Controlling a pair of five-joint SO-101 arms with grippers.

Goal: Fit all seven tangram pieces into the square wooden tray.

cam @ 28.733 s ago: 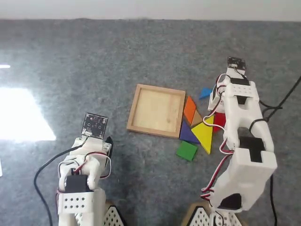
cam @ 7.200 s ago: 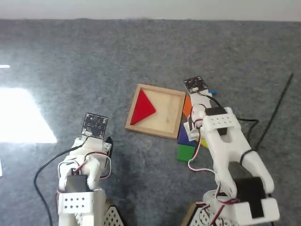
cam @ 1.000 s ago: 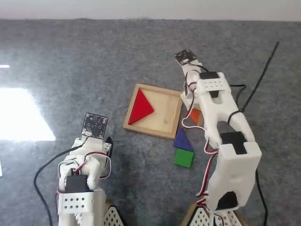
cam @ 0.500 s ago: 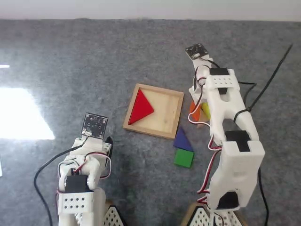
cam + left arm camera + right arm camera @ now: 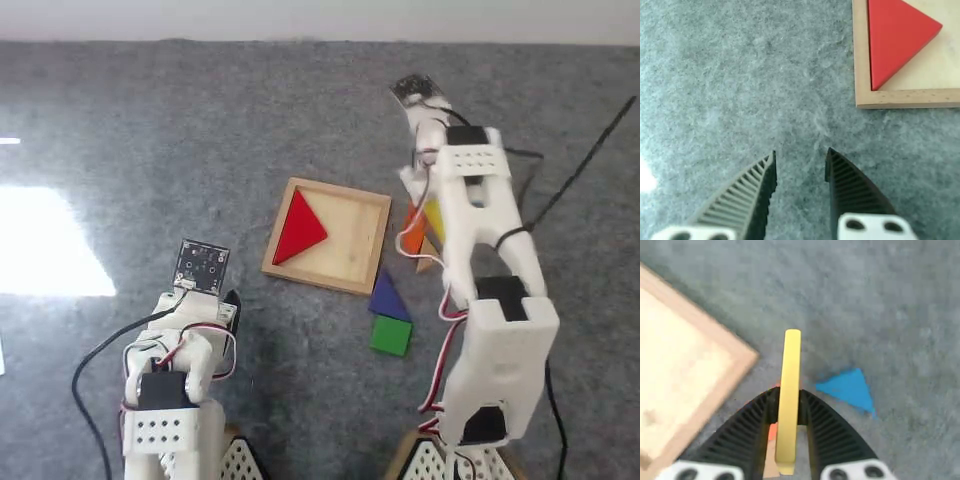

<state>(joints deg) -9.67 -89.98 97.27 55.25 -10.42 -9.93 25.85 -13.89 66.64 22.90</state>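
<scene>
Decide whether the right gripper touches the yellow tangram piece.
Touching. The right wrist view shows the yellow tangram piece pinched edge-on between the jaws of the right gripper.

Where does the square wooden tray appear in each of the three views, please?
High view: wooden tray mid-table, holding the red triangle.
Left wrist view: its corner, beyond the open left pincer.
Right wrist view: its corner beside the yellow piece in the right pincer.
Shared landmark: grey mat.
</scene>
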